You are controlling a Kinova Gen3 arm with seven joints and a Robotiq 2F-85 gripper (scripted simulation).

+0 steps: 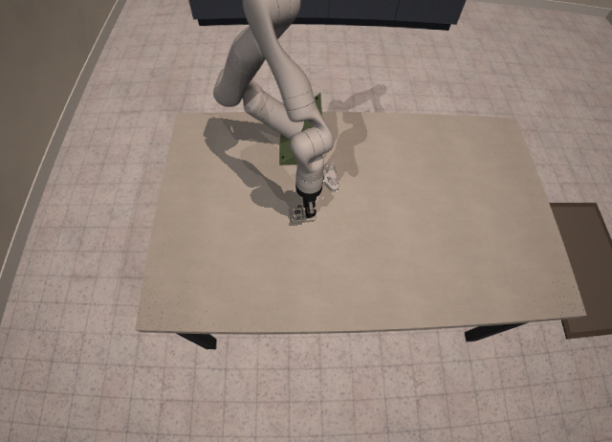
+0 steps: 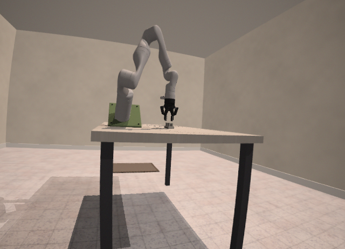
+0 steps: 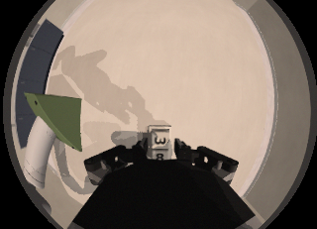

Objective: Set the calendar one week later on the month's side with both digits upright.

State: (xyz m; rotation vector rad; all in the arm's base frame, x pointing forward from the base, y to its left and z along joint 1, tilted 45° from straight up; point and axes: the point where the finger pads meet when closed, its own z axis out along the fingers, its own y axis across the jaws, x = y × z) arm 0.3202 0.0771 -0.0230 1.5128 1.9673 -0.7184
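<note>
While the gripper (image 2: 168,118) hangs just above the calendar (image 1: 301,213), its fingers stand about half open with a cube between them; the exterior view shows the fingertips down at the cubes. Calendar sits on the table (image 1: 420,239), near the arm's green base plate (image 2: 137,110), the small white thing (image 1: 330,176) just beside it being part of the arm's wrist. Wrist view shows a cube (image 3: 158,140) centred between the fingers, a "3" legible on its face; an "8" can also be read below it. Judgement: cubes are small, rigid, light, probably smooth-faced, so prone to slip or twist in a pinch. Best hold is on two opposite flat sides of one cube, squarely centred, lifting straight up to spare its neighbour and the light tray, which could drag along.
</note>
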